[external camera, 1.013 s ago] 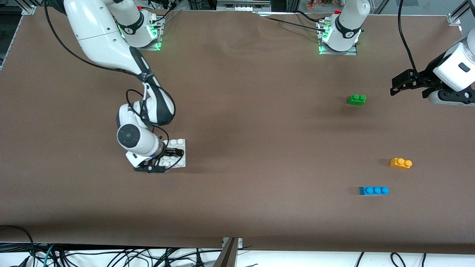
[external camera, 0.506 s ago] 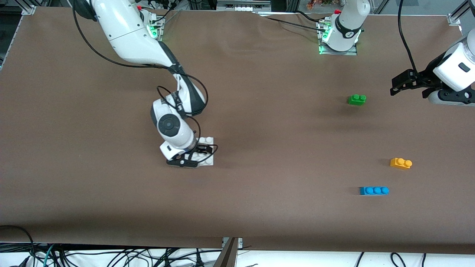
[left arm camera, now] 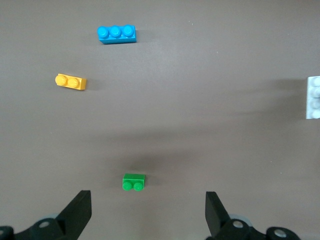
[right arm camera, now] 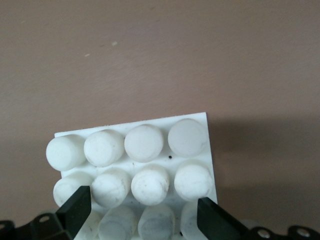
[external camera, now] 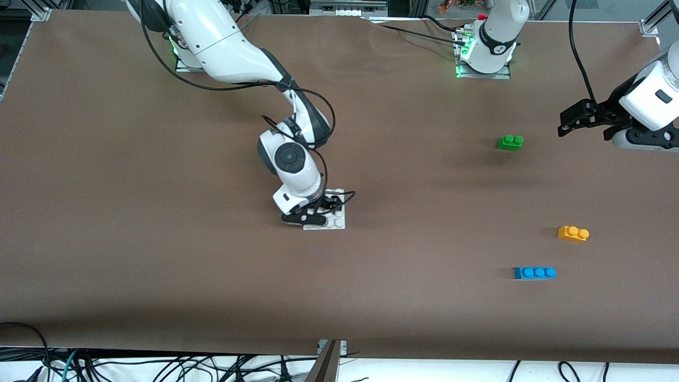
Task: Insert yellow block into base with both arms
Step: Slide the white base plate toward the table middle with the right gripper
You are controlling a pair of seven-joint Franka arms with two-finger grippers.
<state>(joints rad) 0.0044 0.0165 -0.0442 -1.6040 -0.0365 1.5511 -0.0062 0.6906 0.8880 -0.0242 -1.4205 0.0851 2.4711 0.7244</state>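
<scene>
My right claw [external camera: 318,210] is pushing the base [external camera: 335,218] along with open jaws at mid-tabletop. My left claw [left arm camera: 146,216] is hanging with jaws spread wide and empty over the tabletop [external camera: 403,297] at the left arm's end, waiting. The yellow block [external camera: 573,233] is lying there, nearer the front camera than the green brick [external camera: 510,142], beside the blue brick [external camera: 534,272].

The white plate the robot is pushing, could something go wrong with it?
Maybe. The right gripper only pushes the base along with open jaws, so it might tilt or slip away. The yellow block lies close to the blue brick and green brick, so the open left gripper, waiting over the table's end, might bump or grab the wrong one.
</scene>
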